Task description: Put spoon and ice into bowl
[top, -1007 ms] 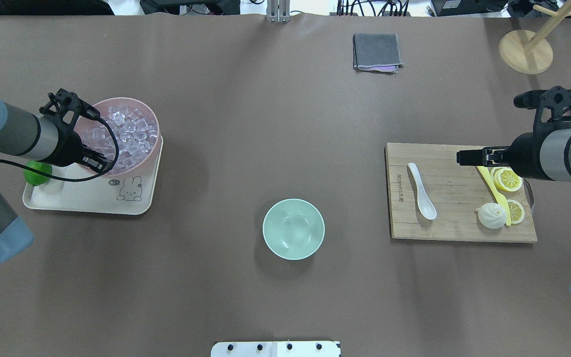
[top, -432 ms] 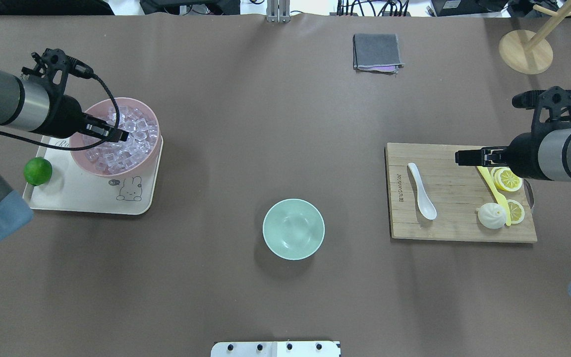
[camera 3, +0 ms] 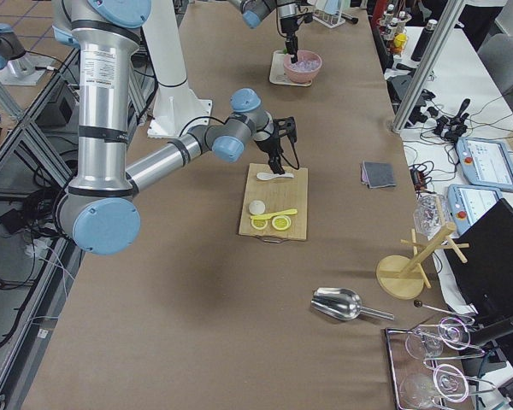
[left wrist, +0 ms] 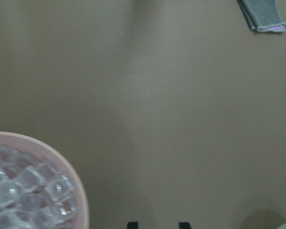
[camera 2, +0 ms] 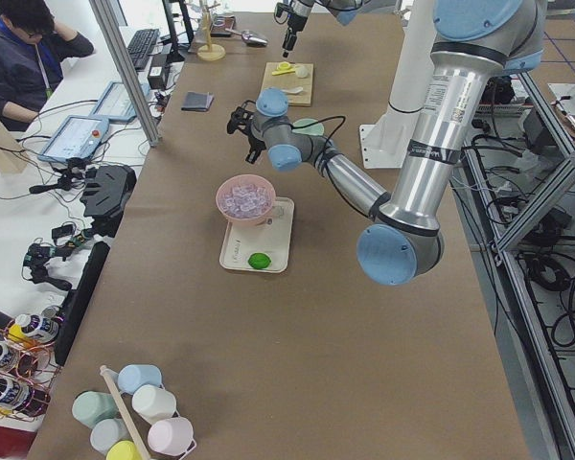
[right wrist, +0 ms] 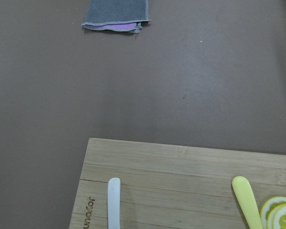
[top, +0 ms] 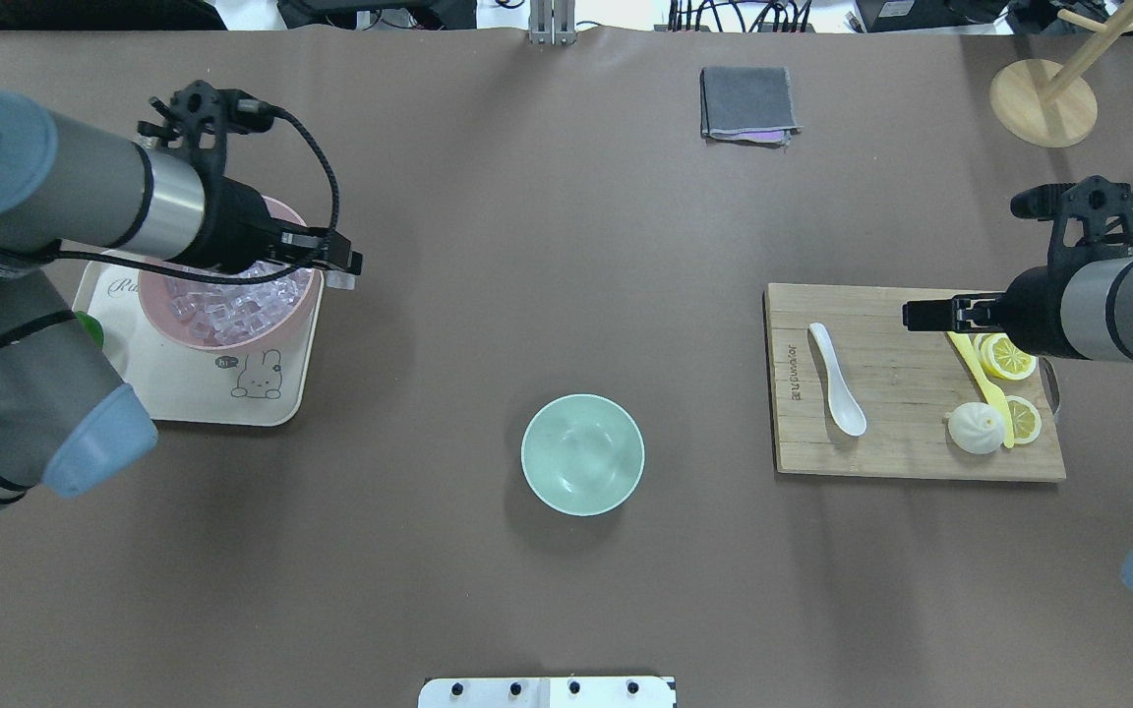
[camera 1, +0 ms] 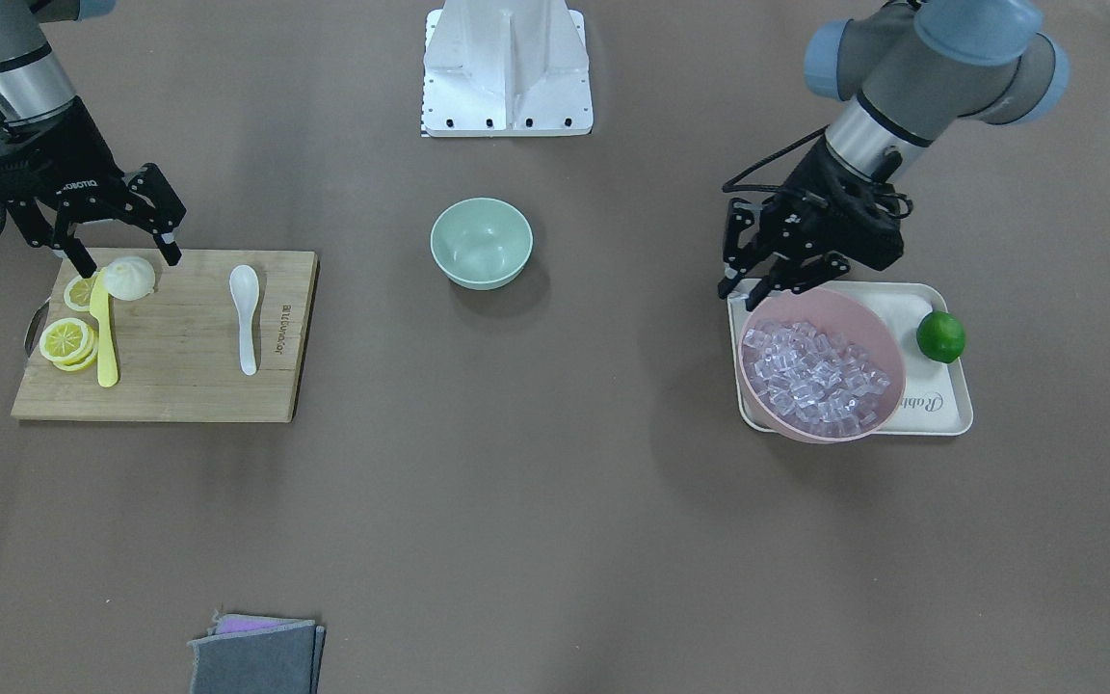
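The white spoon (top: 837, 379) lies on the wooden cutting board (top: 911, 452), near its left end; it also shows in the front view (camera 1: 245, 318) and its handle in the right wrist view (right wrist: 114, 200). Ice cubes (top: 232, 307) fill the pink bowl (camera 1: 810, 434). The mint-green bowl (top: 582, 454) stands empty mid-table. My left gripper (top: 345, 265) holds an ice cube, over the pink bowl's right rim. My right gripper (top: 911, 315) is open and empty, above the board and right of the spoon.
The pink bowl sits on a cream tray (top: 193, 393) with a lime (camera 1: 940, 336). A yellow knife (top: 975, 369), lemon slices (top: 1007, 356) and a white bun (top: 977, 428) lie on the board. A grey cloth (top: 747, 102) and a wooden rack base (top: 1043, 102) are at the far side.
My left gripper has swung from the pink bowl's left near side, over the ice, to its right rim. My right gripper has hardly moved.
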